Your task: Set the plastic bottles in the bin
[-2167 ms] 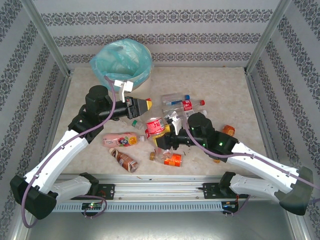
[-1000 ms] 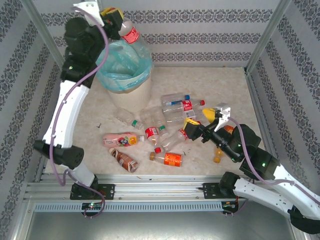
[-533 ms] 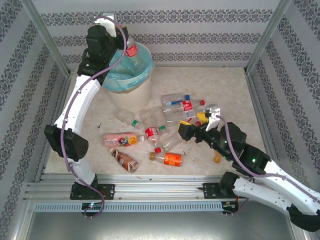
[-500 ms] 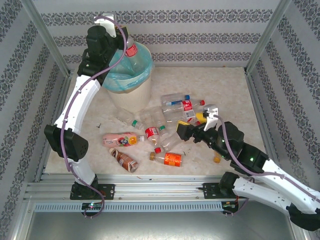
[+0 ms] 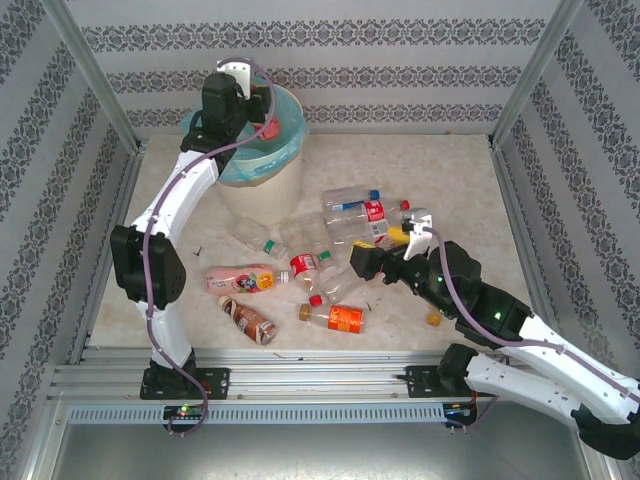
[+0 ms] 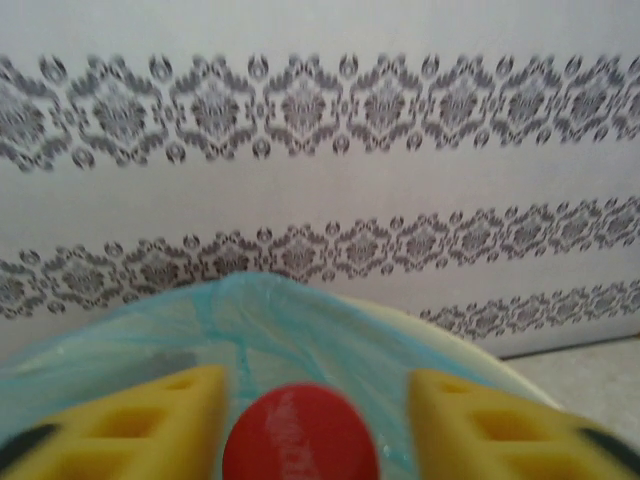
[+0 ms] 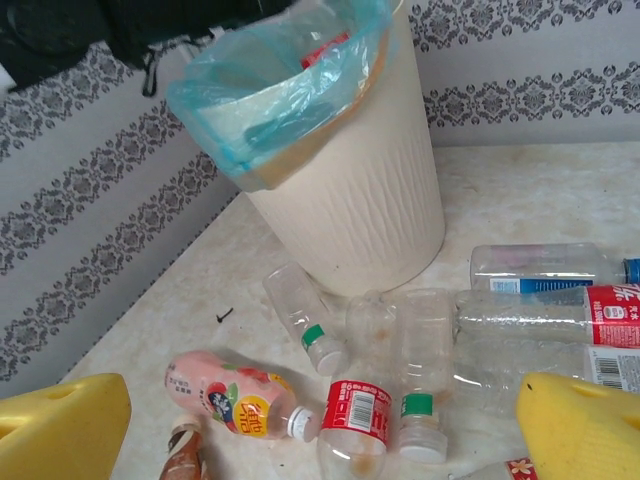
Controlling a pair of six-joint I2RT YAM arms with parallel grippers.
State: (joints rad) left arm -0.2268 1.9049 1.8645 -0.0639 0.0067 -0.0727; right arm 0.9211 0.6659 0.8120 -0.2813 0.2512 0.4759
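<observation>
Two arms are split between two jobs here, as I read it. The left gripper hangs directly over the mouth of the bin, so that anything it lets go falls inside the turquoise liner and not onto the table. In the left wrist view its yellow fingers stand partly apart with a red-capped bottle between them, cap facing the camera, and a clear gap shows on one side of the cap. I judge this to be the release step (the bottle body lies below the frame edge, so I cannot confirm whether the pads touch it). The right gripper is spread as wide as it goes and holds nothing. It is poised high over the plastic bottles lying on their sides near the foot of the bin, presumably to select the next one. A pink-labelled bottle and a green-capped clear one lie on the bin side of the pile. Limits of view: the liner folds hide the bin's contents, apart from a scrap of red that I cannot assign to any one bottle. A brown bottle is cut off at the frame's lower edge. The right arm covers part of the pile in the top view, where a small orange item beside it is too small to identify.
</observation>
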